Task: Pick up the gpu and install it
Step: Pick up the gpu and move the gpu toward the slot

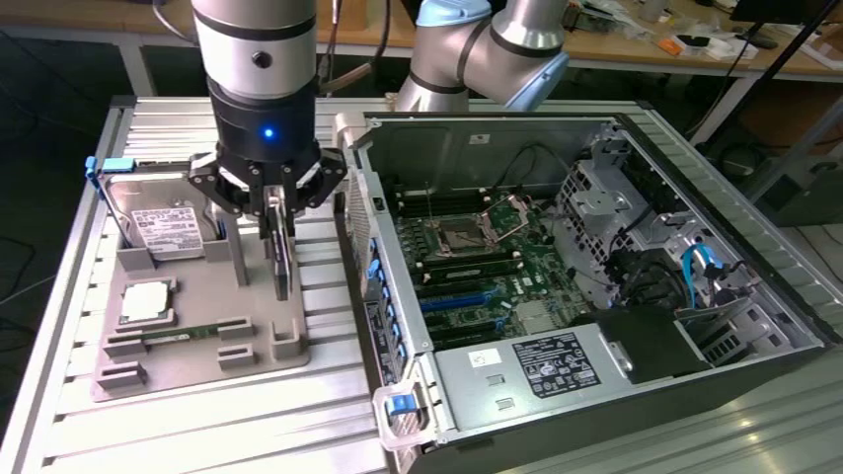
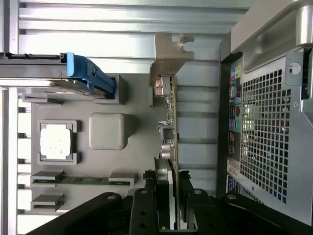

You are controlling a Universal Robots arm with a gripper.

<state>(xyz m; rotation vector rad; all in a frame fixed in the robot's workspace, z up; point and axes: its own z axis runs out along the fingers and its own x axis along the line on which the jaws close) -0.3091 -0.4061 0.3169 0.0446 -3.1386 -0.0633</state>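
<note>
Gripper (image 2: pixel 174 178) closed narrow on the gpu (image 2: pixel 171 112), held edge-on at the grey holder tray (image 1: pixel 197 346), just beside the open computer case (image 1: pixel 527 296). Judged light, stiff and fragile: best held by the bare board edges, clear of the fan and the silver bracket (image 2: pixel 170 49).

Bright, even light from above in the exterior view: the ribbed table (image 1: pixel 53 395) shines pale at eight o'clock, no hard glare. A blue lamp (image 1: pixel 268 131) glows on the arm's black body towards ten o'clock. The gpu (image 1: pixel 282 267), clamped in the tool (image 1: pixel 279 225), reads as a dark strip. Shadows on the grey tray (image 1: pixel 197 346) are soft and short. Computer case (image 1: pixel 554 276) interior dimmer, darkest at four o'clock. Wrist view: table slats nearly white, processor (image 2: pixel 55 141) flaring bright, tool body near-silhouette.
</note>
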